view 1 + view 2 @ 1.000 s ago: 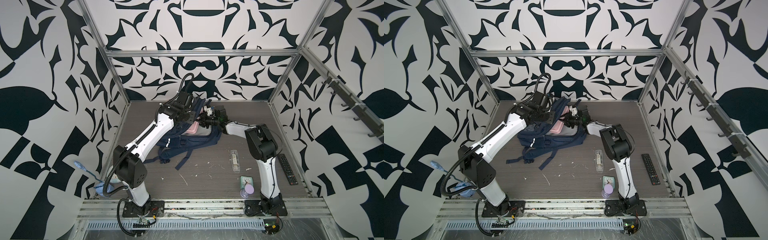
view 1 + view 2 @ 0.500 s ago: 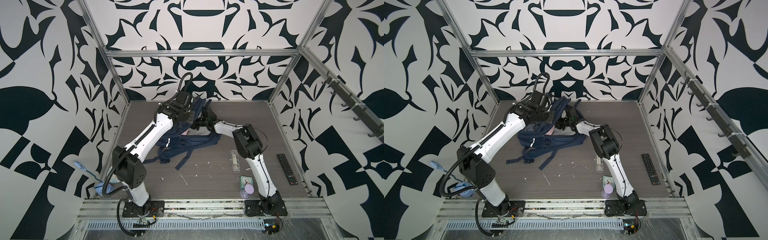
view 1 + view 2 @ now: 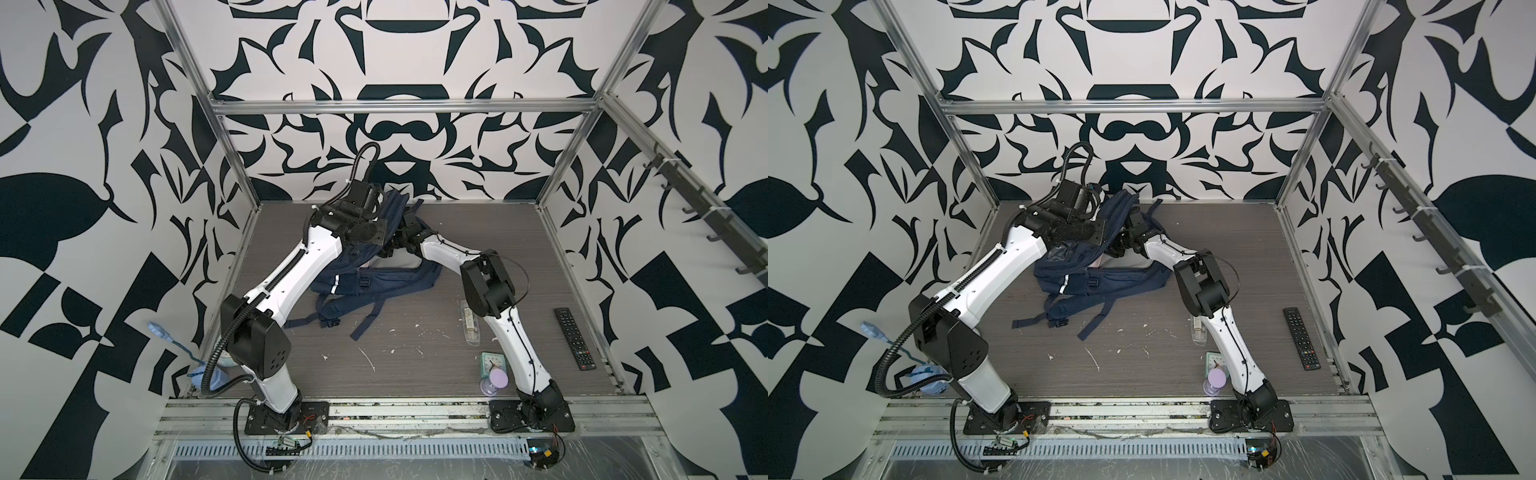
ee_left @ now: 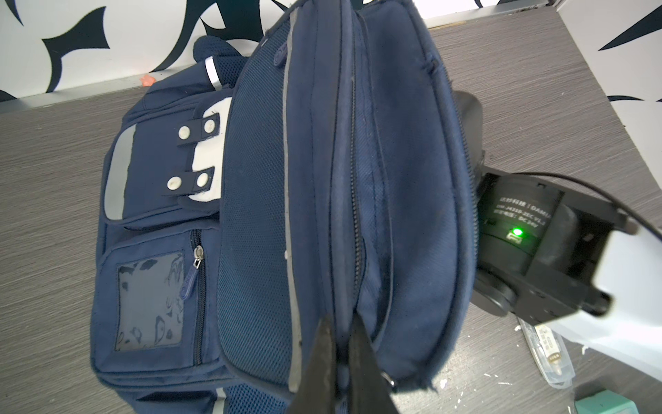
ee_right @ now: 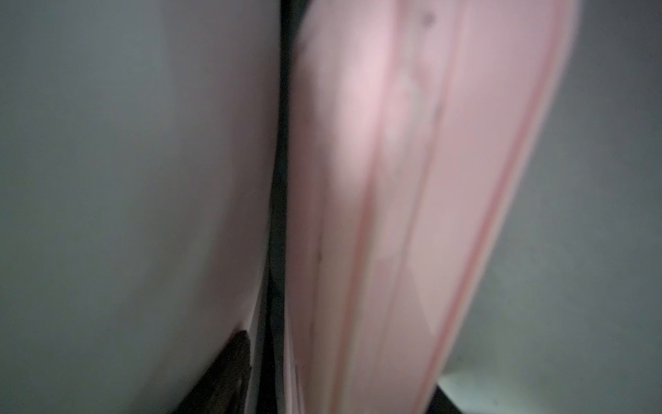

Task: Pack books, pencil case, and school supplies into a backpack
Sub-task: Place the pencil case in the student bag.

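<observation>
The right gripper [image 3: 386, 251] now sits deep in the mouth of the backpack [image 3: 374, 282]. A second ago it was just outside that mouth, and the right arm's elbow has since swung in toward the backpack. The pencil case [image 5: 394, 179] has gone in with it: earlier a broad pink patch showed at the opening, and now only a sliver of pink shows inside the backpack in both top views. In the right wrist view the case fills the middle of the frame, with a dark fingertip [image 5: 234, 358] on each side of it. Whether the jaws clamp the case or have let go, I cannot tell. The left gripper [image 4: 342, 322] has moved only slightly: it stays clenched on the zip edge of the backpack's top flap, holding it raised. The school supplies [image 3: 471, 328] lie on the table [image 3: 415, 374] where they were, well apart from the backpack and partly behind the right arm. The mint clock [image 3: 492, 363] and purple hourglass [image 3: 496, 380], farther from the backpack, are unchanged
</observation>
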`<control>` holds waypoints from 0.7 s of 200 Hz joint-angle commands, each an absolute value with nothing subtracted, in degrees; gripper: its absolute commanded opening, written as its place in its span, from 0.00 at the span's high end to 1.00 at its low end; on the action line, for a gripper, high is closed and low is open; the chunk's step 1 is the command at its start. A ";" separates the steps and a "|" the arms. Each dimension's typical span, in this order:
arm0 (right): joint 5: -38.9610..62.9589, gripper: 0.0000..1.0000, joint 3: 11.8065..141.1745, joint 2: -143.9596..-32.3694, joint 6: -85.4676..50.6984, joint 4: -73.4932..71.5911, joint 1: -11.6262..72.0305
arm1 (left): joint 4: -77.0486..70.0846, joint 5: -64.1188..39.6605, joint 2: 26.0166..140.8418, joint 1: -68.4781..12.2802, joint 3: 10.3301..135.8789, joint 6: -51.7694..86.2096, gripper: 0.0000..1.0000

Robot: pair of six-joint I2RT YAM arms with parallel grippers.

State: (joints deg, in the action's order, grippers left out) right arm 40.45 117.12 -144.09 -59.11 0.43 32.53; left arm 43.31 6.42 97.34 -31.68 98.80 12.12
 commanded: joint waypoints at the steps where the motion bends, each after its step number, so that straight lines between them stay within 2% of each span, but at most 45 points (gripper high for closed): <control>1: 40.79 0.37 120.59 -140.33 -55.00 2.07 32.12 | 40.60 5.10 94.26 -31.23 99.32 13.27 1.00; 62: 39.38 0.38 115.83 -136.50 -52.46 4.15 30.74 | 40.26 4.66 94.40 -30.92 98.72 13.39 1.00; 140: 40.22 0.49 116.83 -138.70 -53.76 2.71 31.55 | 40.17 3.69 94.49 -30.73 98.26 13.96 1.00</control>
